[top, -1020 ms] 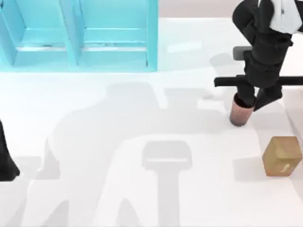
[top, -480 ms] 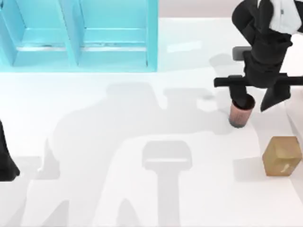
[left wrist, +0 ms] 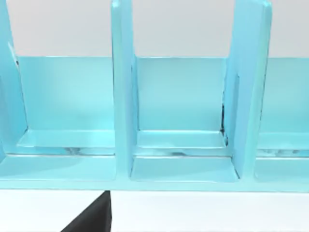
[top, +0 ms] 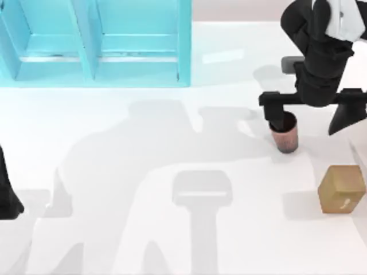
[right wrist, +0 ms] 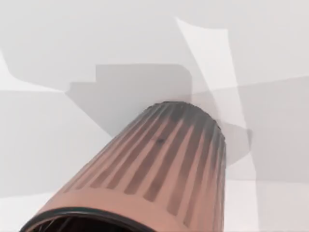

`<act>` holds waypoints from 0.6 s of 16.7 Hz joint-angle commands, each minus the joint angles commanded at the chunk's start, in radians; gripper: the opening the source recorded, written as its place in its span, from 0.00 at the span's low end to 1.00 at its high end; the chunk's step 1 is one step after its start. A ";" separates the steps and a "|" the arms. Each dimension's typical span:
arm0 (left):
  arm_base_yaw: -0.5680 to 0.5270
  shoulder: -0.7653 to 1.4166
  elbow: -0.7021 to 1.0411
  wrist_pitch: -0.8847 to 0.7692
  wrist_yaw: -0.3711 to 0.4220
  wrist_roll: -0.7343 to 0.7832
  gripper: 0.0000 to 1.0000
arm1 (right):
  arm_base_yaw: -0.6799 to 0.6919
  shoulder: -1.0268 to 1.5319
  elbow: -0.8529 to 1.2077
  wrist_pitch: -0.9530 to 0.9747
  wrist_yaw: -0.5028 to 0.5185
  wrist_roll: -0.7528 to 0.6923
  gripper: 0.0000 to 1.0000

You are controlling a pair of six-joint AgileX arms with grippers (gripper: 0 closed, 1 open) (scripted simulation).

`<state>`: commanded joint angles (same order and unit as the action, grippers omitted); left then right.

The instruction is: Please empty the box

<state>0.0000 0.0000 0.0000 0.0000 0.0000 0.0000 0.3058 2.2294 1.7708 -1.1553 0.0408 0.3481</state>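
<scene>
Left arm (top: 8, 195): parked at the table's nine o'clock edge, with no sign of movement across the second; whether its fingers were spread or pressed together could not be told. Blue compartmented box (top: 94, 43): at eleven o'clock, both visible bays bare. White table (top: 143, 229): carried the arms' shadows across its middle. Ribbed brown cup (top: 285, 133): standing upright at about two o'clock, well apart from the box; over the last second its rim was nudged a little to the left while the right gripper (top: 312, 114) above it widened, one fingertip (top: 279, 112) staying by the cup's rim and the other swinging out toward three o'clock, clear of it. Judgement: the cup had been let go on the table, one item delivered. Tan cube (top: 342, 189): at four o'clock, unmoved, near the cup but not touching it. Views compared: the left wrist view showed the box's compartments (left wrist: 181, 145) from the front, floors bare with faint scuffs, a detail the top view lacked; the right wrist view showed the cup's ribbed wall (right wrist: 164, 159) and dark rim close up, which the top view gave only from above.
</scene>
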 joint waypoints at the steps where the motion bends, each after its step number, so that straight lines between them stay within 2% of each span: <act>1: 0.000 0.000 0.000 0.000 0.000 0.000 1.00 | 0.000 0.000 0.000 0.000 0.000 0.000 1.00; 6: 0.000 0.000 0.000 0.000 0.000 0.000 1.00 | -0.003 0.001 0.015 -0.016 0.001 0.000 1.00; 10: 0.000 0.000 0.000 0.000 0.000 0.000 1.00 | -0.003 0.009 0.135 -0.147 0.005 0.000 1.00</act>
<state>0.0000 0.0000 0.0000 0.0000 0.0000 0.0000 0.3029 2.2383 1.9062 -1.3023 0.0458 0.3479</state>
